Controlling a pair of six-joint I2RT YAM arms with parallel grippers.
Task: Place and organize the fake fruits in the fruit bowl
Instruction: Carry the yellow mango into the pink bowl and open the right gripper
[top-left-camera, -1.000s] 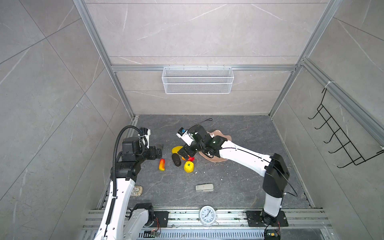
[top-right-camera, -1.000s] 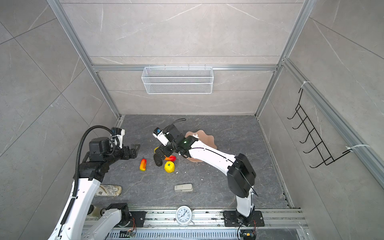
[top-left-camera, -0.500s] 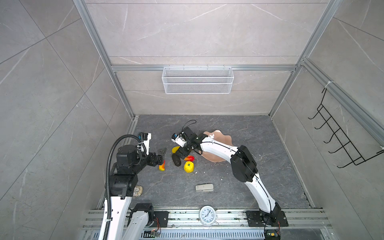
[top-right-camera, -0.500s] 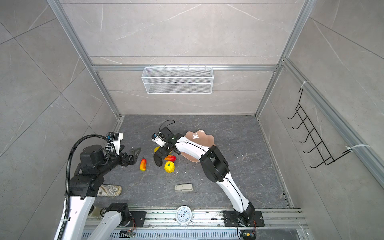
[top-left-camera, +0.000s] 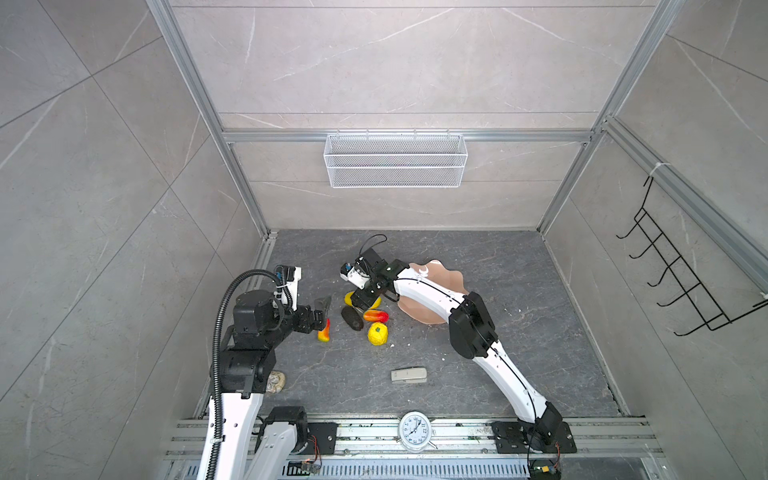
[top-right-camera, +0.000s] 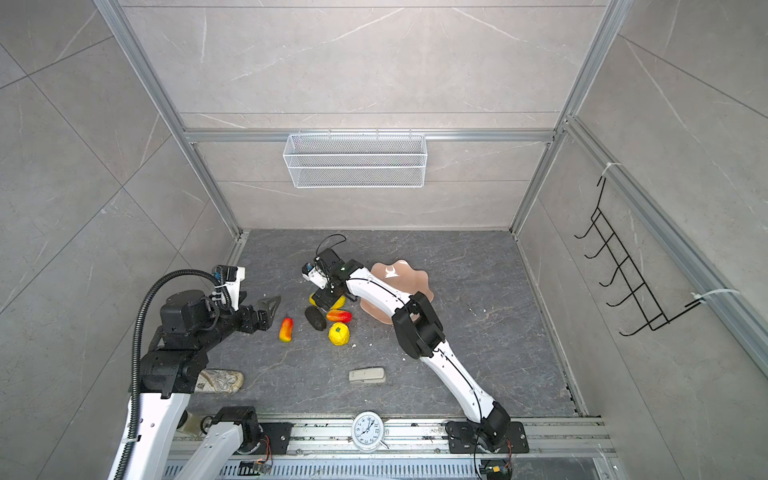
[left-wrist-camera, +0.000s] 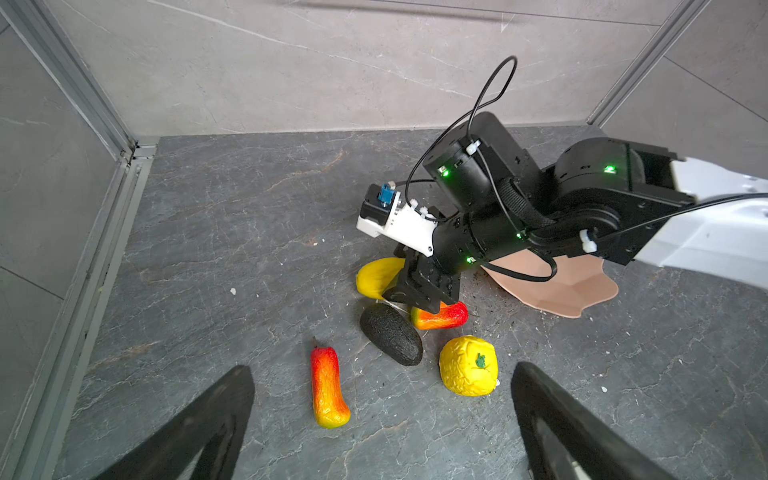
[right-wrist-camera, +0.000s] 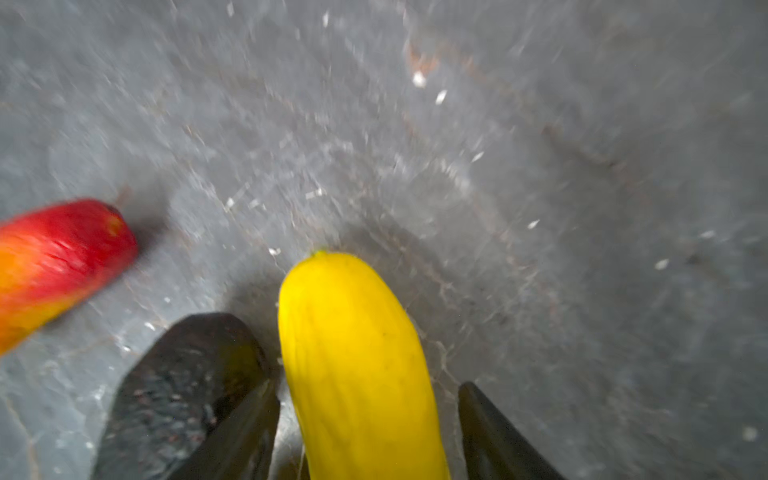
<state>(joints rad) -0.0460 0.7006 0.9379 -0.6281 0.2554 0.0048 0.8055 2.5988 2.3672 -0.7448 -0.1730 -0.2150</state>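
On the dark floor lie the fake fruits: a long yellow one (top-left-camera: 350, 297), a blackish oval (top-left-camera: 352, 318), a red-orange mango shape (top-left-camera: 376, 316), a round yellow one with a green stem (top-left-camera: 377, 333) and a second mango shape (top-left-camera: 324, 331). My right gripper (top-left-camera: 365, 297) is down over the long yellow fruit (right-wrist-camera: 357, 353), which lies between its fingers (right-wrist-camera: 498, 432) with gaps on both sides; it stands open. The pink fruit bowl (top-left-camera: 449, 278) sits just right of it, partly under the arm, and holds no fruit where it shows. My left gripper (left-wrist-camera: 380, 376) hovers open near the second mango shape (left-wrist-camera: 328, 390).
A grey-beige block (top-left-camera: 409, 375) lies near the front. A beige stone-like lump (top-left-camera: 276, 381) sits by the left arm's base. A clock (top-left-camera: 413, 424) rests on the front rail. A white wire basket (top-left-camera: 395, 160) hangs on the back wall, a black hook rack (top-left-camera: 681, 282) on the right wall.
The right gripper came down over the long yellow fruit and its jaws narrowed around it; that arm's elbow swung inward to the left. The left arm sank a little toward the fruits.
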